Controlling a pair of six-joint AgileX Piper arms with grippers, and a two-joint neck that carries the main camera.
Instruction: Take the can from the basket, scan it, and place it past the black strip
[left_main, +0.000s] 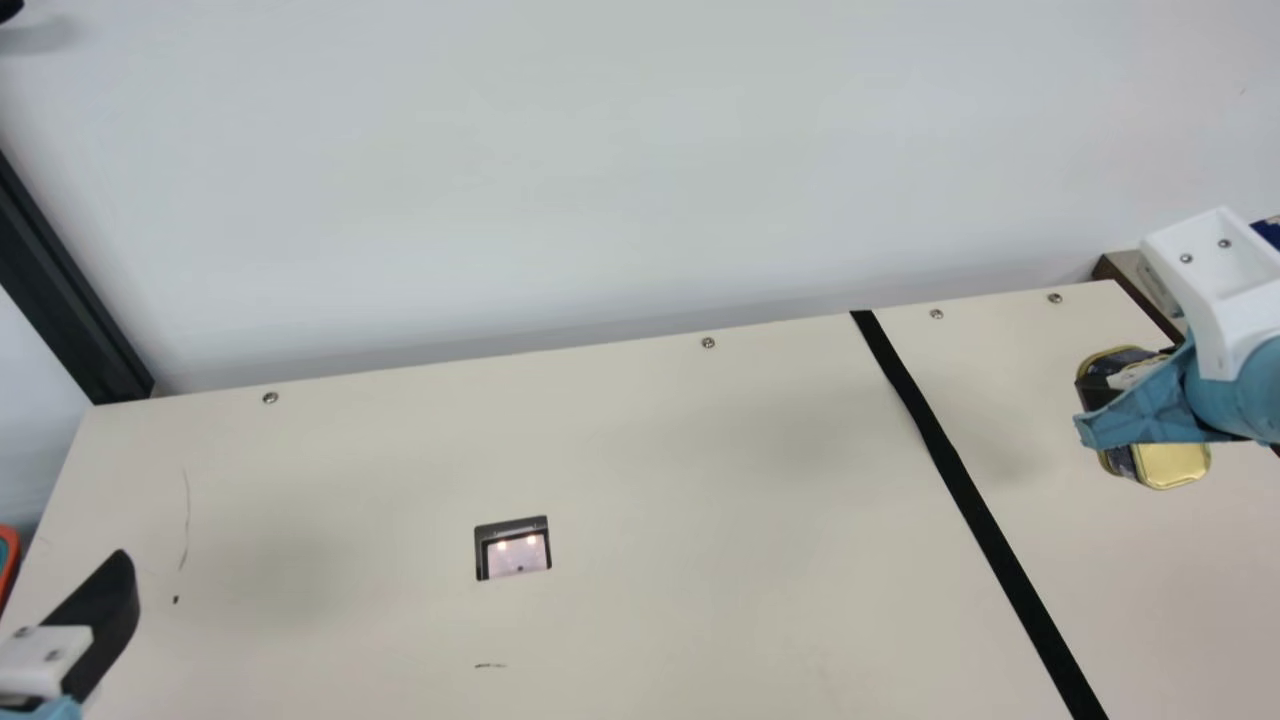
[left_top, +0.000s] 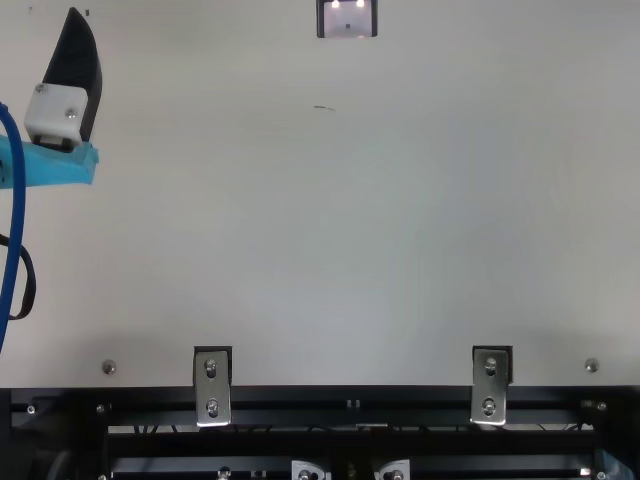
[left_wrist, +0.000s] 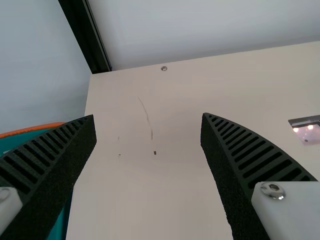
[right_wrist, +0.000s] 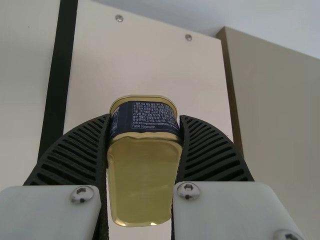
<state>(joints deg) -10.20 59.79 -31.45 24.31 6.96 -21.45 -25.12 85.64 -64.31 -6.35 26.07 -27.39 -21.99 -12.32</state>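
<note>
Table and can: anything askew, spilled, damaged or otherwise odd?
Only minor marks: the table has a faint curved scuff at its left and a short dark dash near the scanner window, looking like wear, not a spill. The can, held in the right gripper, shows no clear dent.

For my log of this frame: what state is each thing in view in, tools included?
Can: gripped, beyond the black strip as seen from the scanner window.
Right tool: closed on the can.
Left tool: open, empty.
Scanner window: lit, uncovered.
Black strip: lying flat.
Basket: contents can't be told.
</note>
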